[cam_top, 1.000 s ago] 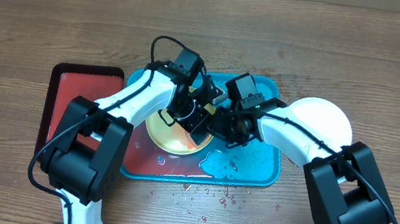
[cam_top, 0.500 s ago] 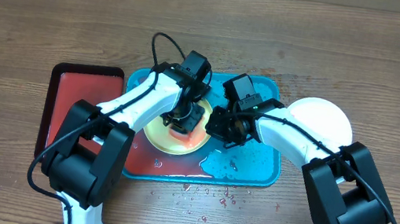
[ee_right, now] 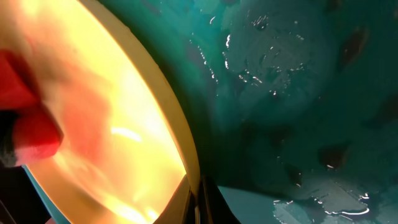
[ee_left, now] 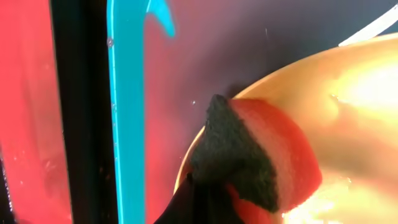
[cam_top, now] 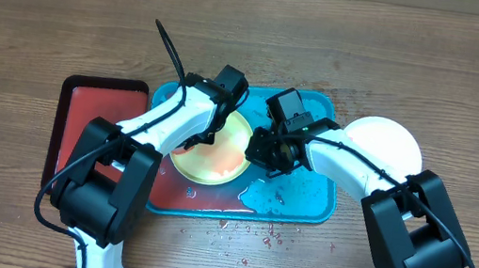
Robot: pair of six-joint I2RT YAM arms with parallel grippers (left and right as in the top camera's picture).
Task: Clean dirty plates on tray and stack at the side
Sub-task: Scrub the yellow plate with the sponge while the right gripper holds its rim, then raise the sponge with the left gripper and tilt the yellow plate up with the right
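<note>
**Progress.** One plate looks done. A white plate (cam_top: 389, 142) lies on the table (cam_top: 441, 60) at centre right, just beside the tray (cam_top: 325, 99), and shows no sauce from above. We judge it the start of the stack.

One plate is being cleaned. The yellow-green plate (cam_top: 217, 155) sits mid-frame over the tray's left half, with a red-orange film across its face. We find no pale blue plate in any view and cannot tell where it is.

Left to do, by our reckoning: finish this scrub, then set the plate on the white one.

**Grippers.**
- Left gripper (cam_top: 211, 130): closed on a red sponge (ee_left: 255, 155) with a dark scouring side, pressed at the plate's edge.
- Right gripper (cam_top: 261, 147): at the plate's right rim. Its wrist view shows the rim running down between the fingers, so we take it as clamped there, steadying the plate.

**Containers.**
- Tray: holds the yellow-green plate, a puddle of water (cam_top: 283, 196) at lower right, and reddish liquid at lower left.
- Red tray (cam_top: 94, 122): at the left of the frame, just beside the tray. We see no plate on it.
- Table: red specks (cam_top: 248, 233) below the tray.
</note>
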